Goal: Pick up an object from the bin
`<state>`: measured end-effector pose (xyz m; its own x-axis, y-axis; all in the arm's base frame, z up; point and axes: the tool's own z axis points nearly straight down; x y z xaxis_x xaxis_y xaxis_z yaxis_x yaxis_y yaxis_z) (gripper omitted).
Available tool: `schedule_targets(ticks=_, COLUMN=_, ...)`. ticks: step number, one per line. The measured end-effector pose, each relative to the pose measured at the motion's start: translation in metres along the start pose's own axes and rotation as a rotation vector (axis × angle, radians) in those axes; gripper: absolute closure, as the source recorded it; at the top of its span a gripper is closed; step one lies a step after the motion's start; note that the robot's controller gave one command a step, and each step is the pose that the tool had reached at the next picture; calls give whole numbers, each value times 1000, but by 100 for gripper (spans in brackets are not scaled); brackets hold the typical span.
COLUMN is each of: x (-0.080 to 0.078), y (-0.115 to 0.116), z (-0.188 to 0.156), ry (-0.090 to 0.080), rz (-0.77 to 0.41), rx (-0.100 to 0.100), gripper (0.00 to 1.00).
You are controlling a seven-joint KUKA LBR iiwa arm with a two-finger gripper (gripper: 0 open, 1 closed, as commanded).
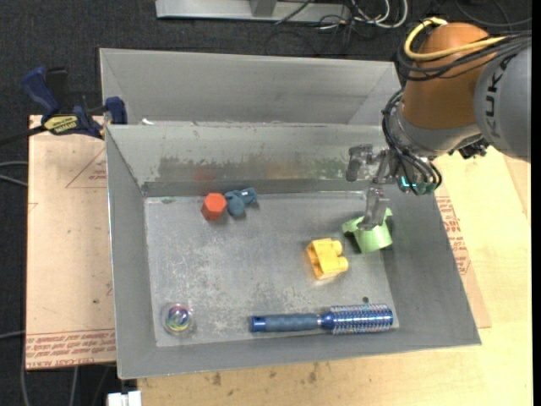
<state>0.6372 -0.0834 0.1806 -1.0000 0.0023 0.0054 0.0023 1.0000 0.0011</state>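
Observation:
My gripper (pixel 373 216) reaches down at the right side of the bin, its tip right at the top of a light green, ring-like plastic thing (pixel 374 238) that lies on the bin floor. Just left of the green thing, a short way from the gripper, lies a small yellow block (pixel 326 258).
A blue hairbrush (pixel 325 320) lies along the front wall. An orange cylinder (pixel 214 205) and a small blue piece (pixel 241 201) sit side by side at the back left. A shiny marble (pixel 177 317) rests in the front left corner. The arm comes in over the right rim.

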Motion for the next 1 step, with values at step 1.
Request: schedule_targets(ticks=1, x=37, y=-47, z=87, ry=-2, rz=-244, rx=0, gripper=0)
